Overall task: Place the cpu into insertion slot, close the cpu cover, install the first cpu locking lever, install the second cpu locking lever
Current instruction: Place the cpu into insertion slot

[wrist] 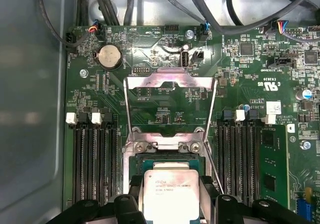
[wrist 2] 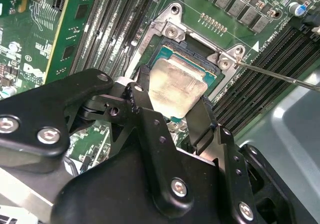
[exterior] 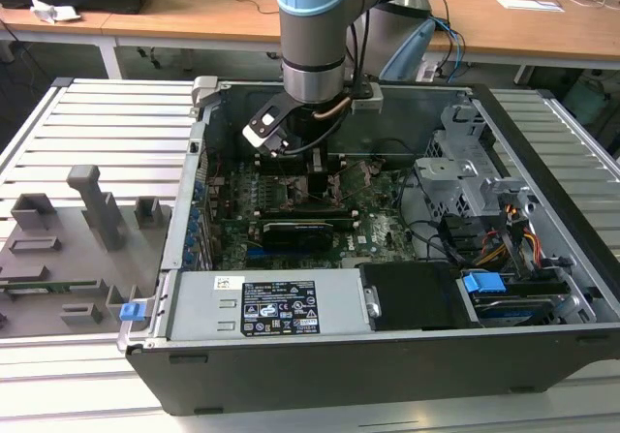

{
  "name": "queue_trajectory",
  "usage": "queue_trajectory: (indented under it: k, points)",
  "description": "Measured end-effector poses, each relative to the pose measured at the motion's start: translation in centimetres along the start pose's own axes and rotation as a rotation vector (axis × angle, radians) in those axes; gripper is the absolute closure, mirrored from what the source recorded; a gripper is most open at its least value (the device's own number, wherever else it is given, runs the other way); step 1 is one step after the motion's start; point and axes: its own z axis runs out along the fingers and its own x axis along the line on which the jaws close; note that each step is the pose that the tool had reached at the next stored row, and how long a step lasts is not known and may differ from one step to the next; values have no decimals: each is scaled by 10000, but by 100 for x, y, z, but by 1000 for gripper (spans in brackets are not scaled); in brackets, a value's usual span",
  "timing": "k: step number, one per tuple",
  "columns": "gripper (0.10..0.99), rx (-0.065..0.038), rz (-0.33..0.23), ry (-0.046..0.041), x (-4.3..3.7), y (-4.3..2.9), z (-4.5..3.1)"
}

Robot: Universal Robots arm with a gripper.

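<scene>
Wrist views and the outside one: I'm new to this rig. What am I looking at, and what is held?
The exterior view shows a robot arm reaching down into an open computer case lying on a slatted table. The two wrist views come from cameras riding on the arm, looking down at the motherboard. Its black jaws are shut on the cpu, a square silvery chip, at the insertion slot; whether it is seated I cannot tell. In the first wrist view the cpu cover, a thin metal frame, is swung open.

The cpu sits in the claw, seemingly just over the insertion slot.
</scene>
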Motion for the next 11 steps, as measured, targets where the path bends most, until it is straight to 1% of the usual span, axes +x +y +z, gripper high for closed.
queue_trajectory:
  k: [5, 11]
  points:
    - [553, 1, 23, -4, 5, -4, 34]
    - [553, 1, 22, -3, 14, -4, 44]
